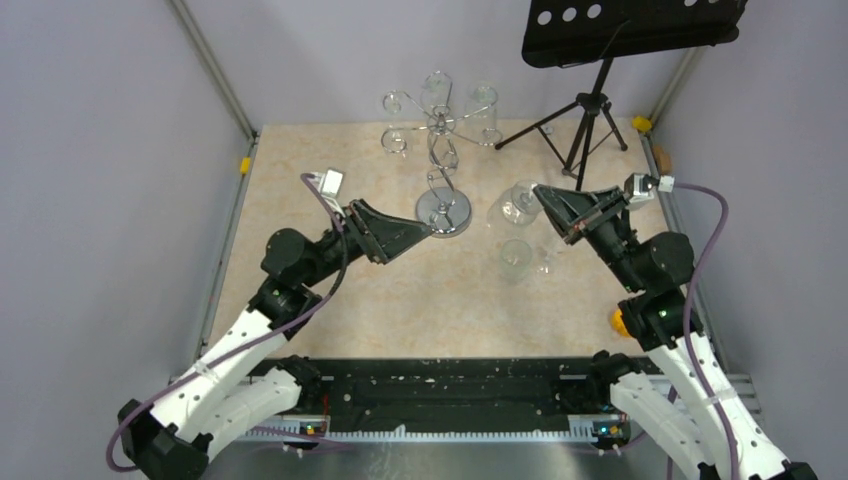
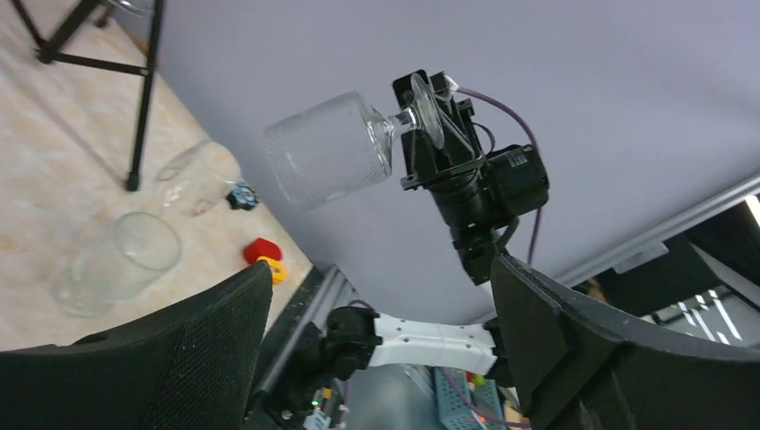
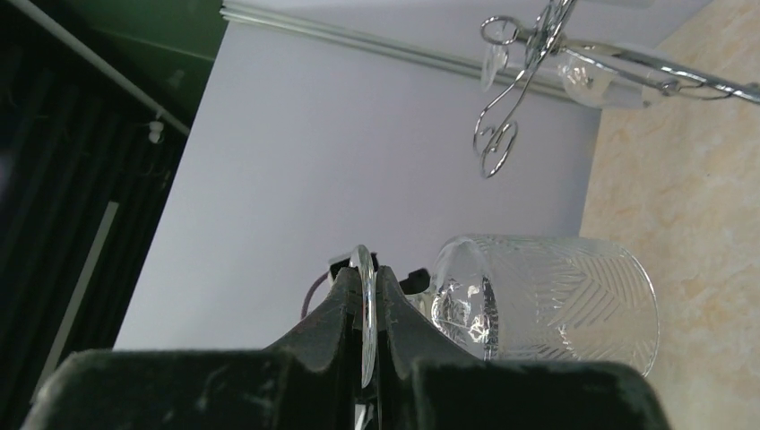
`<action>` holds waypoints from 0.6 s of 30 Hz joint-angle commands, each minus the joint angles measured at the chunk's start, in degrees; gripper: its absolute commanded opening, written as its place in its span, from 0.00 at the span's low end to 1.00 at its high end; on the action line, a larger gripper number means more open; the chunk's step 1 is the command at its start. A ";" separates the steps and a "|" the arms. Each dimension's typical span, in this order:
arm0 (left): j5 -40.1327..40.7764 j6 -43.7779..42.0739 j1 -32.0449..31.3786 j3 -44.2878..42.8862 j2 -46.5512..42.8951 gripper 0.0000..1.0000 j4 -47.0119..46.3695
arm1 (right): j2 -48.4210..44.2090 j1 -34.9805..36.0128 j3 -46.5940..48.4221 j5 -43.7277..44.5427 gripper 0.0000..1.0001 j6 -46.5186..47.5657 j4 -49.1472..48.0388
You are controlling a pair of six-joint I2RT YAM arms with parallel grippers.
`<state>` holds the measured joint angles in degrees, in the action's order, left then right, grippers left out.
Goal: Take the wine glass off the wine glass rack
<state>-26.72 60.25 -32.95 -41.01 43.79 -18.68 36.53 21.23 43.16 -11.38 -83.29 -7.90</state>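
Right arm holding the wine glass [image 3: 547,300]. The glass is clear, with a leaf-cut bowl. It lies on its side in the air, off the wine glass rack [image 1: 440,130] and to the right of the rack's mirrored base. My right end effector [image 3: 363,287] pinches the glass's thin foot disc, with the arm reaching forward and inward. My left end effector [image 1: 425,228] is spread wide and holds nothing. Its tip is just beside the rack's base, and the arm stretches high over the desk [image 1: 330,300].
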 commanded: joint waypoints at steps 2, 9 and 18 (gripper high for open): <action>-0.39 11.01 -4.01 0.35 7.29 0.94 -18.46 | -4.00 -0.05 -2.02 -5.68 0.00 -6.91 -13.22; -0.72 17.53 -7.23 -4.39 17.13 0.90 -25.24 | -2.05 -0.05 -5.80 -7.87 0.00 -14.59 -27.58; -4.71 16.26 -8.87 -11.86 24.24 0.85 -27.29 | 2.50 -0.04 -7.09 -10.06 0.00 -19.69 -33.26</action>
<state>-28.34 76.38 -41.54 -48.69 66.48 -39.16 38.11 21.23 36.34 -20.18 -98.02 -31.07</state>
